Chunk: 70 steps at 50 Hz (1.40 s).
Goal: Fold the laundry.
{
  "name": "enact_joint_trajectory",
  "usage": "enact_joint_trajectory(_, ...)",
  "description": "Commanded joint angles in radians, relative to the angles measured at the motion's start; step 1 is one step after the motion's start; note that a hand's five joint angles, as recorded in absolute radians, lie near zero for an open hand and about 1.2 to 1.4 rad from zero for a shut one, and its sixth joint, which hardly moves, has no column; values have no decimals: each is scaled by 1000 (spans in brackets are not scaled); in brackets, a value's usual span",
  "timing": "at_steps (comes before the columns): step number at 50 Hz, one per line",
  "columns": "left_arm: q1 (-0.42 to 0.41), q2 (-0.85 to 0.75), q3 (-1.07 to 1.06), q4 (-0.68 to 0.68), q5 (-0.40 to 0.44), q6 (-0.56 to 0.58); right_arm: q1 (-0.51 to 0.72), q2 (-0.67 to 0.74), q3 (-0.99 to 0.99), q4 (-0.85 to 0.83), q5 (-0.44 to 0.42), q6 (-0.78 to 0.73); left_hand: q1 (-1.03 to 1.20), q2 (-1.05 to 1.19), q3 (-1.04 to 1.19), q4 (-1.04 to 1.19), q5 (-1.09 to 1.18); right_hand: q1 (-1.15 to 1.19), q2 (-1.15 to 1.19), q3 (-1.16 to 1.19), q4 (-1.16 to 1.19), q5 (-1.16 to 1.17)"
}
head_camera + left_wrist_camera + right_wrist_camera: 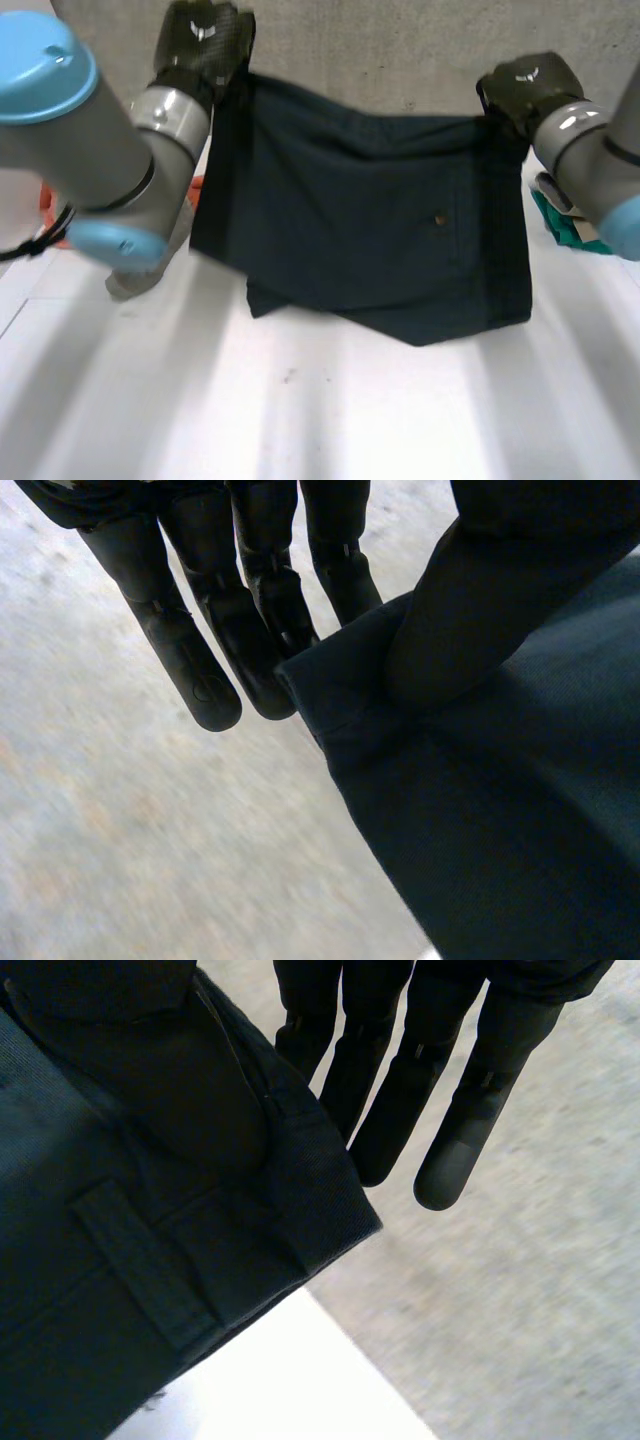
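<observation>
We hold the dark garment (370, 220) strung between our two hands. The left robot hand (205, 40) pinches one upper corner and the right robot hand (528, 88) pinches the other. The cloth hangs below and between them, its top edge sagging in the middle. Its lower part, beneath both hands, hangs above the desk (300, 420), with one flap doubled under.

In the left wrist view the thumb (470, 600) presses the corner against straight fingers (185, 660), and little more than the tip of the cloth sits inside the pinch. The right wrist view shows much the same. Its thumb (180, 1080) lies over the hem with straight fingers (455, 1155) behind, and a belt loop (140, 1260) sits just below the thumb.

We judge the shallow grips to be the main risk. If we pull the hands apart too hard or move with a jerk, a corner could slide out and the garment would drop in a heap.

The doubled flap is the second risk, because laying the cloth down as it hangs would press a crease into the fold. The two hands also do not look level, so the garment may land skewed.

An orange item (45, 205) lies beside the left arm and a teal cloth (565, 228) beside the right. A wide sweep could drag either of them along.
</observation>
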Motion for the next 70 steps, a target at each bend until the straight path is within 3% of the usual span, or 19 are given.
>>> enact_joint_trajectory(1, 27, -105, 320, 315, -4, -18, 41, 45, -108, -501, 115, 50, 245, 199, 205, 195, 242, 289, 236, 215, 199, 230)
enact_joint_trajectory(4, 23, -101, 324, 482, -6, -27, 43, 37, -108, -646, 127, 58, 245, 199, 205, 195, 242, 289, 236, 215, 199, 230)
enact_joint_trajectory(7, 24, -95, 314, 551, -6, -27, 49, 35, -114, -728, 130, 59, 245, 199, 205, 195, 242, 289, 236, 215, 199, 230)
enact_joint_trajectory(15, 24, -81, 144, 478, -13, -27, 49, 64, -97, -685, 112, 61, 245, 199, 205, 195, 242, 289, 236, 215, 199, 230)
enact_joint_trajectory(25, 3, -52, -237, 407, -10, -9, 40, 239, 58, -458, -20, 50, 245, 199, 205, 195, 242, 289, 236, 215, 199, 230)
enact_joint_trajectory(33, -54, -47, -473, 178, -12, 52, 37, 256, 205, -311, -34, -43, 245, 199, 205, 195, 242, 289, 236, 215, 199, 230)
enact_joint_trajectory(40, -55, 115, -613, -60, -10, 140, 38, 43, 404, -89, -31, -209, 245, 199, 205, 195, 242, 289, 236, 215, 199, 230)
enact_joint_trajectory(48, -62, 387, -791, -441, -3, 301, 34, -184, 625, 253, -23, -355, 245, 199, 205, 195, 242, 289, 236, 215, 199, 230)
enact_joint_trajectory(53, -141, 525, -875, -746, 45, 413, 8, -385, 811, 398, -39, -527, 245, 199, 205, 195, 242, 289, 236, 215, 199, 230)
enact_joint_trajectory(56, -173, 553, -875, -846, 97, 456, -15, -457, 874, 401, -42, -600, 245, 199, 205, 195, 242, 289, 236, 215, 199, 230)
enact_joint_trajectory(58, -164, 548, -860, -826, 112, 459, -20, -465, 885, 395, -54, -594, 245, 199, 205, 195, 242, 289, 236, 215, 199, 230)
enact_joint_trajectory(61, -146, 502, -799, -695, 118, 457, -25, -465, 865, 375, -65, -556, 245, 199, 205, 195, 242, 289, 236, 215, 199, 230)
enact_joint_trajectory(64, -137, 390, -720, -477, 115, 457, -25, -428, 825, 314, -75, -507, 245, 199, 205, 195, 242, 289, 236, 215, 199, 230)
enact_joint_trajectory(70, -94, 121, -495, -83, 109, 467, -8, -178, 633, 55, -17, -340, 245, 199, 205, 195, 242, 289, 236, 215, 199, 230)
